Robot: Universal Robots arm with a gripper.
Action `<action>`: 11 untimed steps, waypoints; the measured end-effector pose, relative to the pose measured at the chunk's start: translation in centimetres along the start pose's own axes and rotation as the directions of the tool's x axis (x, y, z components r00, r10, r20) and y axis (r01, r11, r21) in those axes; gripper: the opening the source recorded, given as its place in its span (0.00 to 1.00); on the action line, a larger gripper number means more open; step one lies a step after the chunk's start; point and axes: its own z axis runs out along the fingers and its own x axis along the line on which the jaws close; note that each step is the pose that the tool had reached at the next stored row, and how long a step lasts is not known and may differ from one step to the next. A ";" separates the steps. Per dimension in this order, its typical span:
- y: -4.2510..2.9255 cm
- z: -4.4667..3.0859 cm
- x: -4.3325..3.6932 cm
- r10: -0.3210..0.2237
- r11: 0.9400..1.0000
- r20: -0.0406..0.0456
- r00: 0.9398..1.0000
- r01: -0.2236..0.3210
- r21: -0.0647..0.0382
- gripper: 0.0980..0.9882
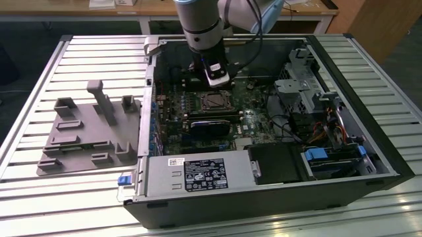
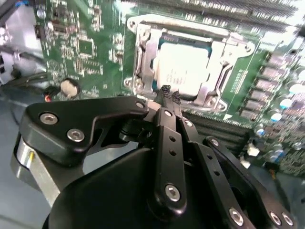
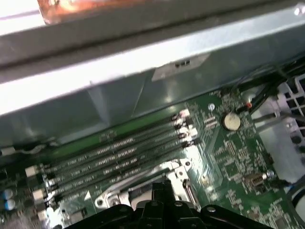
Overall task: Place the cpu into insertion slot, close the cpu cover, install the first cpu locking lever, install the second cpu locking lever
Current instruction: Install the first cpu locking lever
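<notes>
In the second wrist view the gripper [image 2: 170,94] had its fingertips drawn together with nothing between them, poised at the near edge of the insertion slot [image 2: 143,78], where the cpu [image 2: 182,64] already lay flat with its silver top showing through the window of the cpu cover [image 2: 217,78], which lay down around it. In the exterior view the arm reached down into the open computer case [image 1: 369,163] lying on the slatted desk [image 1: 39,74], the gripper [image 1: 218,83] just above the socket [image 1: 216,101], with a grey fixture tray [image 1: 86,143] beside the case on the exterior view's left.
</notes>
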 end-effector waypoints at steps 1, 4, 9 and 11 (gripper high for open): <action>0.01 0.01 -0.02 -0.003 1.000 0.002 1.000 0.003 0.012 0.00; 0.03 0.03 -0.07 -0.011 0.999 0.007 1.000 0.010 0.048 0.00; 0.05 0.07 -0.16 -0.022 0.995 0.014 1.000 0.021 0.102 0.00; 0.02 0.08 -0.18 -0.026 0.993 0.018 1.000 0.024 0.115 0.00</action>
